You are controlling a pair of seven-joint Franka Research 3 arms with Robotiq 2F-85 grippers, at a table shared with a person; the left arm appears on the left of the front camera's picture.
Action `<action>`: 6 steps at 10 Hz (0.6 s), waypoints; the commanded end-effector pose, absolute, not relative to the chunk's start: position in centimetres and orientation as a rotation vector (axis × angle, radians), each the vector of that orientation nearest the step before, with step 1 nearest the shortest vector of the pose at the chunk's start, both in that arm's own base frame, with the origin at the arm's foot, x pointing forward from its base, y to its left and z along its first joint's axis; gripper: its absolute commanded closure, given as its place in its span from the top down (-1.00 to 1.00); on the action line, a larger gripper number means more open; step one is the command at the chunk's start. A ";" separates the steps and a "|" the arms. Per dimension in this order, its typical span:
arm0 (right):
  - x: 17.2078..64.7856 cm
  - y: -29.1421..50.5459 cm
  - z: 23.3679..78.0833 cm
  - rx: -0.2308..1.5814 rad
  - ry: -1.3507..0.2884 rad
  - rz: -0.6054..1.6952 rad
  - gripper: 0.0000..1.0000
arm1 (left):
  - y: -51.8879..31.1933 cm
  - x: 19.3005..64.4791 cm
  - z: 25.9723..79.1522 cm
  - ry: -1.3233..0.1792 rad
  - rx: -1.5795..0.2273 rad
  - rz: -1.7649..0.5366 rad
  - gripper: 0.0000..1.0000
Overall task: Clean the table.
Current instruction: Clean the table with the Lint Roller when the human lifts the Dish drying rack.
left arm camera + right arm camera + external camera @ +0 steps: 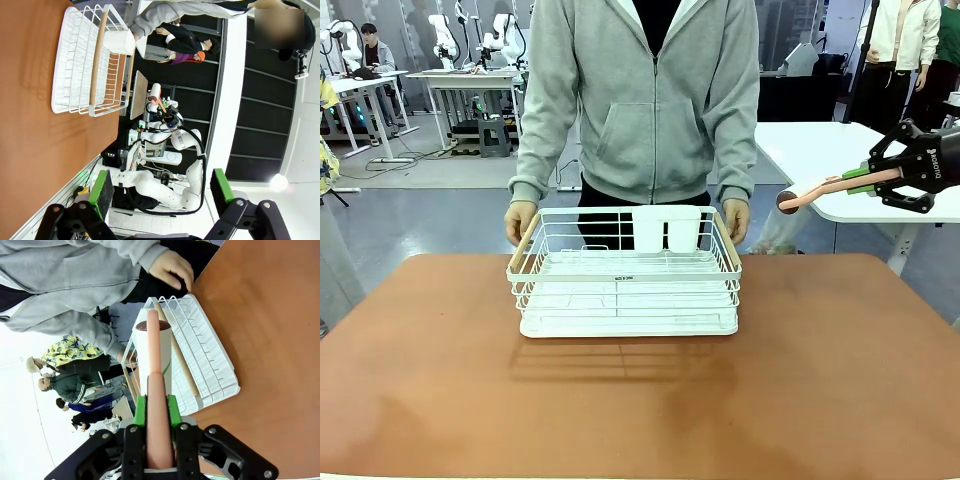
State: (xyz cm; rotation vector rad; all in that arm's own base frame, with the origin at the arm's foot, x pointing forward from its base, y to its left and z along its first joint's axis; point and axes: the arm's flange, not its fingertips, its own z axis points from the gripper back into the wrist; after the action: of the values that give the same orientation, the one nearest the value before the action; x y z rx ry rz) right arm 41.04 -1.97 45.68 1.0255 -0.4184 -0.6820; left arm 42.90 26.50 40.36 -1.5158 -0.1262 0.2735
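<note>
Showing, front view: terracotta table [640,410] in foreground, white wire rack [625,290] centred on it, person's hands [520,220] at both rack ends; right gripper [861,180] aloft at far right, clamped on pink-handled tool [815,190].
Left wrist view: left gripper [161,187] spread wide, nothing between pads; table [30,130] alongside.
Right wrist view: right gripper [156,412] pinching pink handle; rack and table beyond.
</note>
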 end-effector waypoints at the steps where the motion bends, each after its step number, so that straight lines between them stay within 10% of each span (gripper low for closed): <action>1: 41.1 -1.6 45.8 1.025 -0.418 -0.677 -1.00 | 26.6 42.4 40.5 -0.123 -1.514 0.259 1.00; 6: 41.1 -1.6 45.8 1.025 -0.418 -0.677 -1.00 | 26.6 42.4 40.5 -0.123 -1.514 0.259 1.00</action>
State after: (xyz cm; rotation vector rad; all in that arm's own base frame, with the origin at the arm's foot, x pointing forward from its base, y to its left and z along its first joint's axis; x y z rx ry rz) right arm 41.04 -1.97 45.68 1.0255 -0.4184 -0.6820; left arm 42.90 26.50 40.36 -1.5158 -0.1262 0.2735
